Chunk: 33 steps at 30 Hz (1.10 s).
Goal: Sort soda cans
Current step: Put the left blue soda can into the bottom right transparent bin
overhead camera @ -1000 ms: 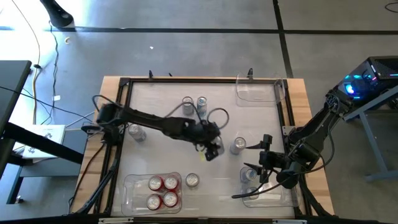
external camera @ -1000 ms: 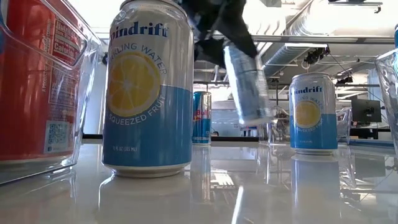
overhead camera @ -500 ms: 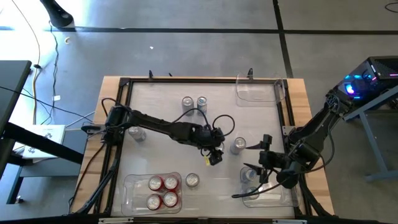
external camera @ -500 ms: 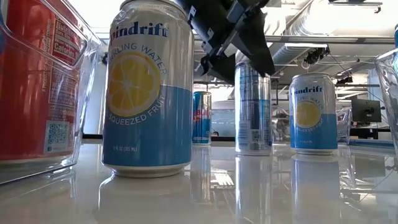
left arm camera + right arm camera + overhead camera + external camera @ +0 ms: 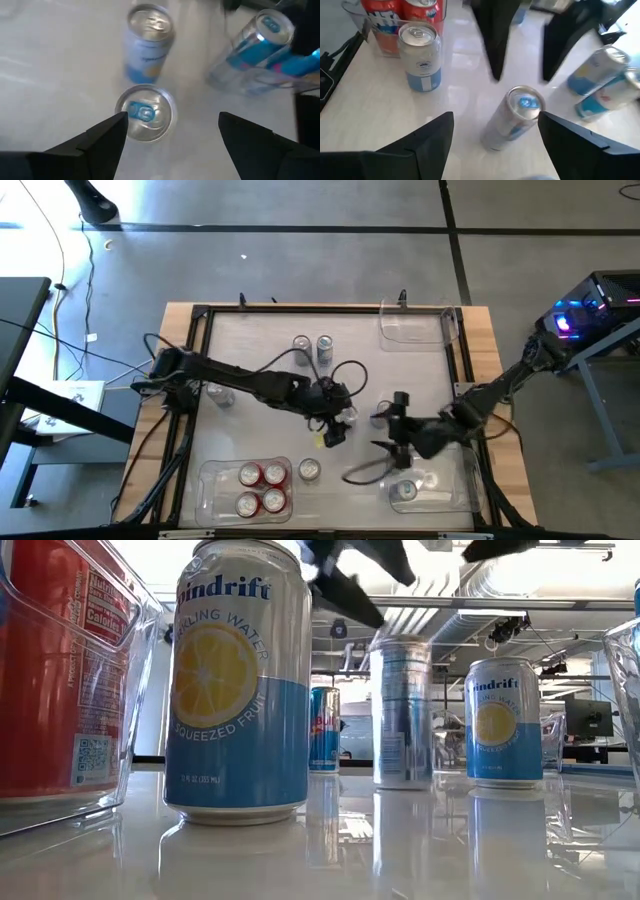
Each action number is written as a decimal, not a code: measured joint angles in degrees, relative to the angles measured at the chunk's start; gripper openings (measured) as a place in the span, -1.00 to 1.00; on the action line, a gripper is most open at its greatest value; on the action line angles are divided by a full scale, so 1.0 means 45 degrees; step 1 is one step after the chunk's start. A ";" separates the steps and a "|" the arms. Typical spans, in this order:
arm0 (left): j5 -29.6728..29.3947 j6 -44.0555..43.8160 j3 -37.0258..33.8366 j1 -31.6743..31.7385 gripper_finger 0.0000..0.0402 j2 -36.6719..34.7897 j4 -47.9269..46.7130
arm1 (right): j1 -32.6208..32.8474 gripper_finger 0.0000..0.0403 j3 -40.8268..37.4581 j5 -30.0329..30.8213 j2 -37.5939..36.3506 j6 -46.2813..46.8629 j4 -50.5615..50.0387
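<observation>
A slim silver-and-blue can (image 5: 402,710) stands upright on the table's middle, on its base; it also shows in the left wrist view (image 5: 145,112) and the right wrist view (image 5: 517,117). My left gripper (image 5: 336,428) is open just above it, fingers either side of its top, not touching. My right gripper (image 5: 388,423) is open, well above the table, a little to the can's right, empty. A light-blue lemon can (image 5: 149,42) stands close to the right of the slim can. Four red cans (image 5: 260,485) stand in the near-left bin.
Another lemon can (image 5: 309,470) stands beside the red cans' bin (image 5: 215,490). Two cans (image 5: 313,345) stand at the far middle, one (image 5: 216,392) at the left. The near-right bin (image 5: 455,490) holds a can (image 5: 405,491). An empty clear bin (image 5: 415,325) sits far right.
My left gripper has brought the slim can down from a tilt, stood it upright on the table, let go and risen a little above it. My right gripper has left the near-right bin and gone toward the table's left edge, up to the slim can.
</observation>
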 joint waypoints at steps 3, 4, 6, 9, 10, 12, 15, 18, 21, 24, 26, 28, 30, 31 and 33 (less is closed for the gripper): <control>-0.2105 -0.0121 0.0000 -0.0386 0.53 -0.0666 -0.1461 | -0.1003 0.42 0.0000 -0.1154 0.0518 -0.0613 0.0736; -0.2871 -0.0212 0.0000 -0.0532 0.53 -0.0869 -0.1927 | -0.1282 0.42 0.0000 -0.1485 0.0721 -0.0753 0.1009; -0.4024 -0.0653 0.0000 -0.0774 0.53 -0.1284 -0.2800 | -0.1822 0.42 0.0000 -0.1898 0.1138 -0.1047 0.1436; -0.4854 -0.1453 -0.0323 -0.1134 0.53 -0.1817 -0.3530 | -0.2539 0.42 0.0000 -0.2033 0.1748 -0.1291 0.2042; -0.5108 -0.1689 -0.0593 -0.1266 0.53 -0.1993 -0.3551 | -0.2770 0.42 0.0000 -0.2039 0.1925 -0.1283 0.2102; -0.5513 -0.2216 -0.1250 -0.1483 0.53 -0.2367 -0.3482 | -0.3176 0.42 0.0000 -0.2046 0.2183 -0.1160 0.2257; -0.5833 -0.3278 -0.2429 -0.1686 0.53 -0.2928 -0.3137 | -0.3691 0.42 0.0000 -0.2607 0.2549 -0.0959 0.2345; -0.6386 -0.4313 -0.3672 -0.1833 0.53 -0.3314 -0.2342 | -0.4020 0.42 0.0000 -0.2925 0.2946 -0.0870 0.2346; -0.7027 -0.5218 -0.4765 -0.1968 0.53 -0.3427 -0.1301 | -0.4211 0.42 0.0000 -0.2952 0.3283 -0.0866 0.2495; -0.7153 -0.5541 -0.5664 -0.2116 0.53 -0.3354 0.0135 | -0.4254 0.41 0.0000 -0.2949 0.3570 -0.0866 0.2705; -0.7147 -0.5571 -0.6206 -0.2188 0.53 -0.3309 0.1415 | -0.4254 0.34 0.0000 -0.2967 0.3667 -0.0870 0.2860; -0.7157 -0.5572 -0.6748 -0.2237 0.53 -0.3306 0.2638 | -0.4249 0.20 0.0000 -0.2996 0.3691 -0.0847 0.2943; -0.7152 -0.5566 -0.7181 -0.2263 0.53 -0.3306 0.3664 | -0.4240 0.10 0.0000 -0.3030 0.3598 -0.0807 0.2904; -0.7157 -0.5565 -0.7306 -0.2263 0.53 -0.3306 0.3840 | -0.4221 0.10 -0.0005 -0.3130 0.3494 -0.0717 0.2833; -0.7160 -0.5564 -0.7451 -0.2259 0.53 -0.3306 0.4135 | -0.4112 0.10 -0.0010 -0.3282 0.2970 -0.0620 0.2611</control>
